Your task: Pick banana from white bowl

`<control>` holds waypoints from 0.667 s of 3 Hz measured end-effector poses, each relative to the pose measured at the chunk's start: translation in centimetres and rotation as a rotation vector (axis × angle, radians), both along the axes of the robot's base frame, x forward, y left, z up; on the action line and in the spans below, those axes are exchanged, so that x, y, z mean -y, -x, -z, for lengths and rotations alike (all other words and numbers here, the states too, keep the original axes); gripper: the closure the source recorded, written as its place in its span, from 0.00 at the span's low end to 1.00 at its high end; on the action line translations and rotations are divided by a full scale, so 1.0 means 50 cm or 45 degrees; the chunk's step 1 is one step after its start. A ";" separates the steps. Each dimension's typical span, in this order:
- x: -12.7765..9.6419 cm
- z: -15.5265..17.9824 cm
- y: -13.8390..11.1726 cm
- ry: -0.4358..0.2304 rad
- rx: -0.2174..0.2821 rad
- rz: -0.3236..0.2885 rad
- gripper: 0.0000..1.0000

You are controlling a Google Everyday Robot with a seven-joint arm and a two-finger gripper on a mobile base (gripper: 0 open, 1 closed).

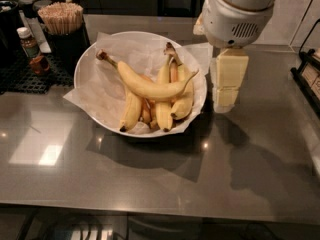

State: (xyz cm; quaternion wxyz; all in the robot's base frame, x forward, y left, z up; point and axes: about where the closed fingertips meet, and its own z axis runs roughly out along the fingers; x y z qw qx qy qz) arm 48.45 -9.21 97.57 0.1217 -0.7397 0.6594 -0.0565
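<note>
The banana (145,85) is long, curved and plain yellow. It lies across the top of the other bananas in the white bowl (84,66), its brown-tipped stem pointing up and left. The bowl is wide, shallow and lined with crinkled white paper. It sits on the grey counter left of centre. My gripper (224,103) hangs under the white wrist housing (235,14), just outside the bowl's right rim and above the counter. It holds nothing that I can see. It is level with the banana's right tip and apart from it.
Shorter yellow bananas (164,106) and small orange-tinted ones (146,111) lie under the long one. A black holder of wooden sticks (62,21), a small bottle (27,41) and a black mat (22,76) stand at the back left. A black rack (307,76) sits at the right edge.
</note>
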 end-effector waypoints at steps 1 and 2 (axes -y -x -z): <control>-0.026 -0.038 -0.026 -0.071 -0.016 -0.018 0.00; -0.043 -0.068 -0.064 -0.225 -0.048 -0.017 0.00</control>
